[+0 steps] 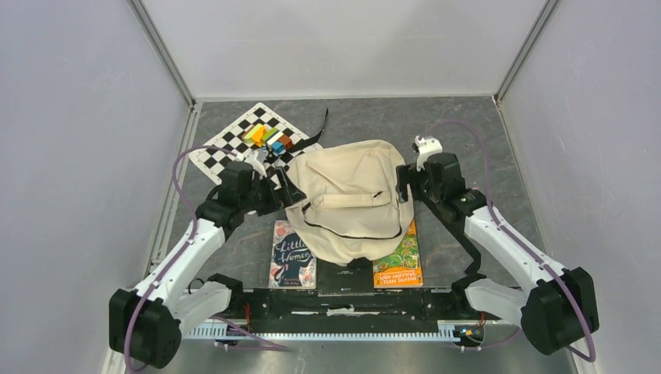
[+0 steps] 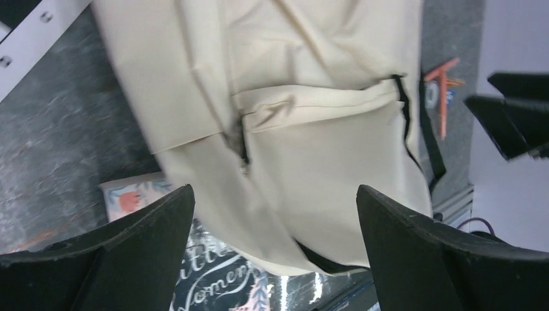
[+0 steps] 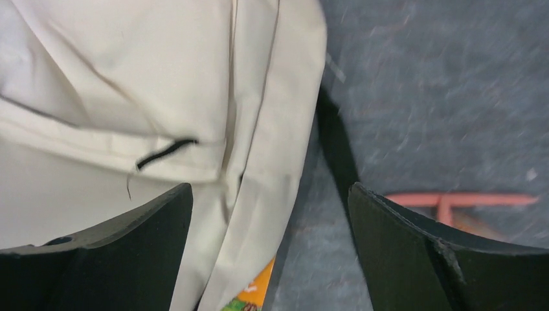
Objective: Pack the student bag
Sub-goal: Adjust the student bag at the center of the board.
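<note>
Centrally, cream canvas backpack with black trim (image 1: 351, 199) lies on grey tabletop (image 1: 468, 132) between left jaws and right jaws, all released.

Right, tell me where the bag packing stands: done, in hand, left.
Done: nothing visibly packed; the student bag lies slumped. In hand: nothing; left gripper and right gripper stand open either side of it. Left: the Little Women book and orange book, partly under the bag, and the coloured blocks behind it, are outside.
</note>
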Controlling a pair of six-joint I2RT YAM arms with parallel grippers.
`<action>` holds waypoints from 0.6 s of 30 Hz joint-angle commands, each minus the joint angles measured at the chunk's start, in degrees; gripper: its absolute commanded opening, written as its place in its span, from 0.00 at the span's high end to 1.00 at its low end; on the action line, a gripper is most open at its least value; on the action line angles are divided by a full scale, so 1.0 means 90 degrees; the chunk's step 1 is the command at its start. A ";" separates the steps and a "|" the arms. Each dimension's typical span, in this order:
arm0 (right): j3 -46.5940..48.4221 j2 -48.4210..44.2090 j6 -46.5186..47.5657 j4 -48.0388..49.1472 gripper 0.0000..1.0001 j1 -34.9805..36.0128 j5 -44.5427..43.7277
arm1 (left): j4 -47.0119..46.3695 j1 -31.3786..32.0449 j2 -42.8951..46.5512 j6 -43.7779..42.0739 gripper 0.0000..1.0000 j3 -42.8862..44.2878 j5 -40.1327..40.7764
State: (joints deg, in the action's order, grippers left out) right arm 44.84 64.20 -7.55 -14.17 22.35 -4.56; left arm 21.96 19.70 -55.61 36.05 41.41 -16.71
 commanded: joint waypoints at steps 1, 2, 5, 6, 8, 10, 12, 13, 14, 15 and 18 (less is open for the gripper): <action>-0.0730 -0.0368 -0.0750 -0.0071 0.06 -0.0019 0.0342 | -0.1032 -0.0446 -0.0233 0.0323 0.00 -0.0586 -0.0296; -0.0929 -0.0417 -0.0813 0.0016 0.06 -0.0016 0.0350 | -0.1272 -0.0505 -0.0273 0.0411 0.00 -0.0726 -0.0233; -0.1239 -0.0408 -0.0904 0.0167 0.08 -0.0013 0.0482 | -0.1510 -0.0597 -0.0597 0.0431 0.00 -0.0832 0.0051; -0.1302 -0.0382 -0.0907 0.0222 0.09 -0.0014 0.0487 | -0.1548 -0.0607 -0.0728 0.0406 0.00 -0.0839 0.0106; -0.1392 -0.0330 -0.0928 0.0347 0.10 -0.0013 0.0487 | -0.1773 -0.0607 -0.0942 0.0408 0.01 -0.0902 0.0099; -0.1422 -0.0260 -0.0933 0.0463 0.12 -0.0012 0.0488 | -0.1902 -0.0607 -0.1168 0.0376 0.08 -0.0909 0.0084; -0.1461 -0.0168 -0.0941 0.0613 0.13 -0.0015 0.0486 | -0.1951 -0.0617 -0.1386 0.0317 0.19 -0.0866 0.0104; -0.1484 -0.0113 -0.0954 0.0675 0.13 -0.0015 0.0487 | -0.1956 -0.0617 -0.1499 0.0280 0.24 -0.0830 0.0122; -0.1486 -0.0039 -0.0961 0.0739 0.13 -0.0013 0.0492 | -0.1938 -0.0617 -0.1581 0.0241 0.27 -0.0800 0.0162; -0.1486 0.0023 -0.0962 0.0810 0.13 -0.0012 0.0489 | -0.1897 -0.0617 -0.1667 0.0185 0.28 -0.0768 0.0214; -0.1496 0.0239 -0.0946 0.0983 0.14 -0.0012 0.0681 | -0.1865 -0.0617 -0.1823 0.0103 0.29 -0.0769 0.0275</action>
State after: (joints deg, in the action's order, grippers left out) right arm 31.90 64.34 -15.38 -10.31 22.35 -0.10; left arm 7.66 14.48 -70.67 38.46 33.45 -16.03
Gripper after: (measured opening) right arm 0.870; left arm 0.719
